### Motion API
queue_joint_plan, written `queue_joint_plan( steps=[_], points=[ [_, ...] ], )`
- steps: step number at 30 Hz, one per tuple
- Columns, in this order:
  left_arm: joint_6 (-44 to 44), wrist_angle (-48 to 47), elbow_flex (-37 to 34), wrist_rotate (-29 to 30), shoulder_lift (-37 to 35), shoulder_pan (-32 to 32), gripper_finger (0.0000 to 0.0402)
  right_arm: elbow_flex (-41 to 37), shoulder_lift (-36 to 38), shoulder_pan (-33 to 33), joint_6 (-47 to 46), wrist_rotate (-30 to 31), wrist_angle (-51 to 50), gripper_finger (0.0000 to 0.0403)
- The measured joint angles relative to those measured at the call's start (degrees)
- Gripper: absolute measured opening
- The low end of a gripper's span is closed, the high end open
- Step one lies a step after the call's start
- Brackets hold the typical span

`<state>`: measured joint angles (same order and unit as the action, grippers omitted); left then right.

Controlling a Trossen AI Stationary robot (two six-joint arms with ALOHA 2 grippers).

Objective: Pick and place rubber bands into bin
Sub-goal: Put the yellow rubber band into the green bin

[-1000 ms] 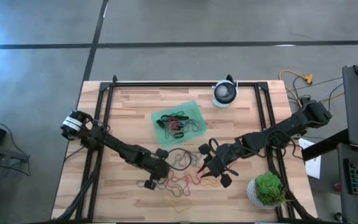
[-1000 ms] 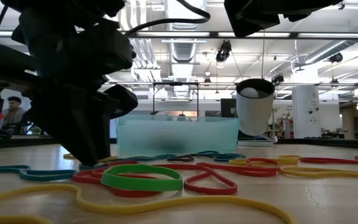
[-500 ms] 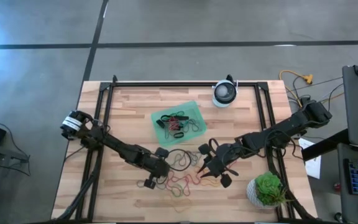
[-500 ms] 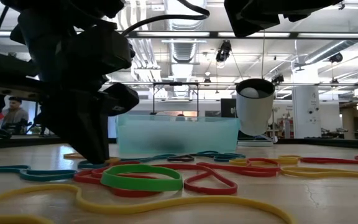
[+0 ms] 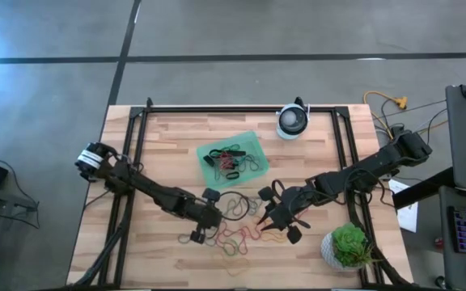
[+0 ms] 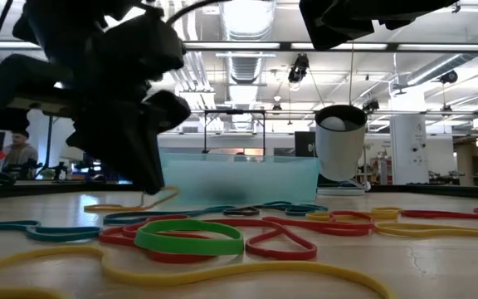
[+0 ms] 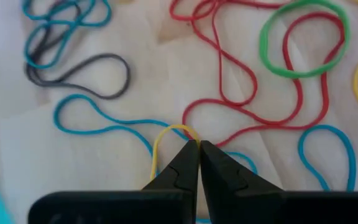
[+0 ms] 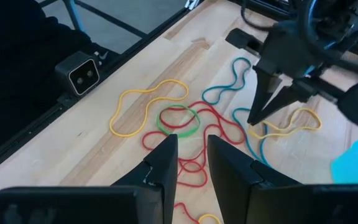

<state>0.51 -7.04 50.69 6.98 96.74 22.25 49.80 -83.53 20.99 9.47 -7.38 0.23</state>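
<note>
Many rubber bands [image 5: 233,234] in red, yellow, green, blue and black lie loose on the wooden table near its front edge. More bands lie in the green bin [image 5: 231,160] farther back. My left gripper [image 7: 199,146] is shut on a yellow rubber band [image 7: 166,140] at the left of the pile; the low view shows that gripper [image 6: 152,184] just above the table. My right gripper [image 8: 191,155] hovers open above the pile's right side [image 5: 263,228], with nothing between its fingers. My left gripper pinches the bend at one end of the yellow band's loop [image 7: 180,130] between its two fingertips. The fingers slant down from the table's left. That end [image 6: 164,198] hangs lifted off the wood, slack, while the rest of the band [image 8: 300,121] lies on the table.
A round white device [image 5: 292,121] stands at the back edge, and a green plant [image 5: 348,245] at the near right corner. Black frame rails [image 5: 136,129] run along the table's sides. A small camera [image 8: 82,73] sits at the near edge.
My left gripper has shut on the yellow band and risen a little, tipping as it went. The pinched end of the band has come up off the table while its other part has stayed lying there.
</note>
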Motion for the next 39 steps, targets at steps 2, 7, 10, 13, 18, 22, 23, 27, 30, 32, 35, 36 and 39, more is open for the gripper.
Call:
queue_joint_plan(
  steps=[2,7,10,13,18,22,23,27,30,32,35,36,39],
  points=[
    [-0.35,0.33,0.30,1.34,-0.54,0.47,0.0000,0.00,0.00,0.00,-0.02,0.00,0.00,0.0082],
    [-2.84,0.43,0.31,7.75,-3.31,2.85,0.0000,0.00,0.00,-0.02,0.00,0.00,-0.03,0.0082],
    [-4.30,0.54,0.29,14.43,-5.29,4.73,0.0000,0.00,0.00,-0.04,0.15,0.00,-0.02,0.0082],
    [-6.12,0.47,0.18,20.48,-7.17,6.21,0.0000,0.00,0.00,-0.04,0.13,0.00,-0.04,0.0082],
    [-10.13,0.47,-0.11,22.51,-10.99,6.24,0.0000,-0.09,-0.02,-0.04,-0.15,0.04,0.09,0.0082],
    [-14.12,0.28,-0.15,24.60,-14.24,5.14,0.0000,-0.14,-0.07,-0.04,-0.32,0.33,0.00,0.0082],
    [-14.85,0.29,-0.15,24.87,-15.27,4.72,0.0000,-0.15,-0.07,-0.04,-0.36,0.36,0.00,0.0082],
    [-17.79,-0.01,-0.39,24.86,-19.76,2.39,0.0000,-0.25,-0.07,0.00,-0.48,1.42,0.02,0.0082],
    [-17.99,-2.18,-0.45,24.90,-23.14,-0.46,0.0000,-0.35,-0.07,0.00,-0.48,1.55,0.00,0.0082],
    [-17.98,-3.61,-0.48,24.94,-24.90,-2.71,0.0000,-0.39,-0.07,0.00,-0.48,1.55,0.04,0.0082],
    [-18.67,-5.02,-0.49,24.72,-26.96,-6.49,0.0000,-0.42,-0.07,0.00,-0.21,1.56,0.04,0.0082],
    [-19.18,-4.81,-0.48,24.20,-27.52,-7.87,0.0000,-0.42,-0.07,0.00,-0.14,1.57,0.08,0.0082],
    [-20.47,-4.52,-0.48,20.00,-28.25,-12.19,0.0000,-0.44,-0.07,0.00,-0.07,1.55,0.09,0.0082]
  ],
)
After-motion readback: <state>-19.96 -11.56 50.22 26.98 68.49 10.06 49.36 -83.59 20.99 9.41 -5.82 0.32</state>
